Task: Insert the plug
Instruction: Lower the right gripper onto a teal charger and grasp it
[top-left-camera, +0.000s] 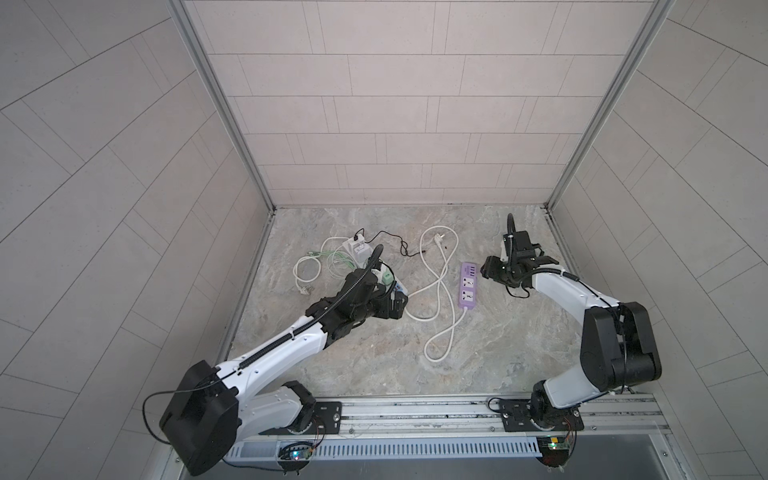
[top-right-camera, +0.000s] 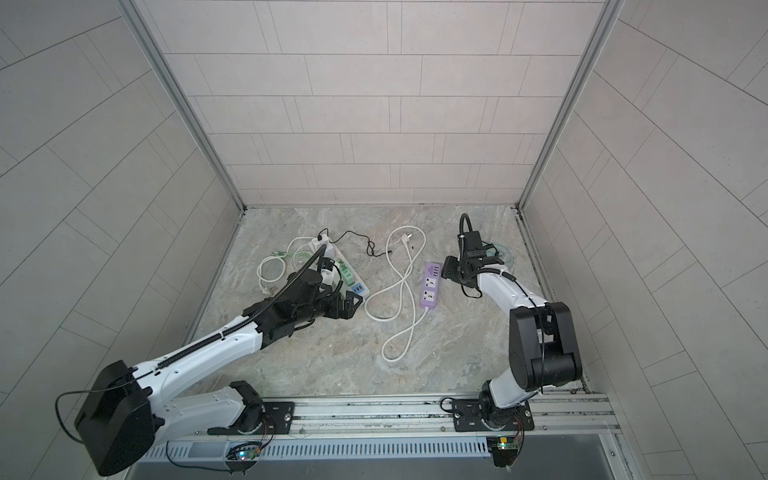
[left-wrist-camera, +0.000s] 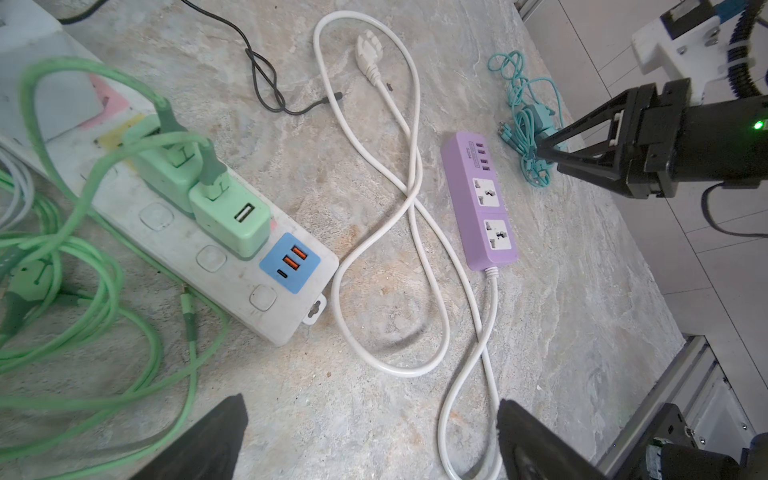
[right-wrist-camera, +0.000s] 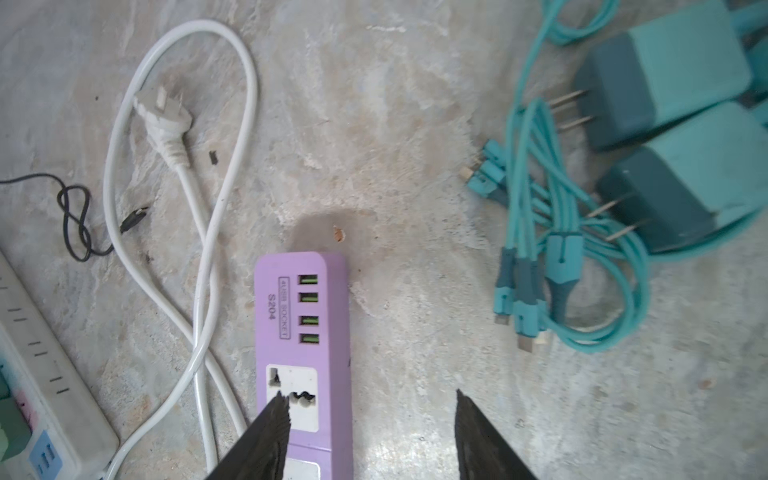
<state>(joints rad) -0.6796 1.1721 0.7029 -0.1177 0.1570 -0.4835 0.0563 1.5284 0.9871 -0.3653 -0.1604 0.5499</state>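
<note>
Plug (right-wrist-camera: 164, 110), white, lies loose at the far middle, in no socket, so insertion looks unstarted; right gripper (right-wrist-camera: 372, 399) hovers part-spread, empty, over the purple strip (right-wrist-camera: 303, 324), left gripper (left-wrist-camera: 370, 405) wide apart, empty, near the white strip (left-wrist-camera: 178, 241).

lilac power strip (left-wrist-camera: 459, 195), white cord (left-wrist-camera: 494, 291) and plug (right-wrist-camera: 164, 110), mint-green chargers (left-wrist-camera: 228, 220), off-white strip (left-wrist-camera: 232, 291) with blue USB panel (left-wrist-camera: 289, 262), teal adapters (right-wrist-camera: 681, 70) and cables (right-wrist-camera: 561, 270), grey-beige marbled tabletop (left-wrist-camera: 561, 311)
</note>
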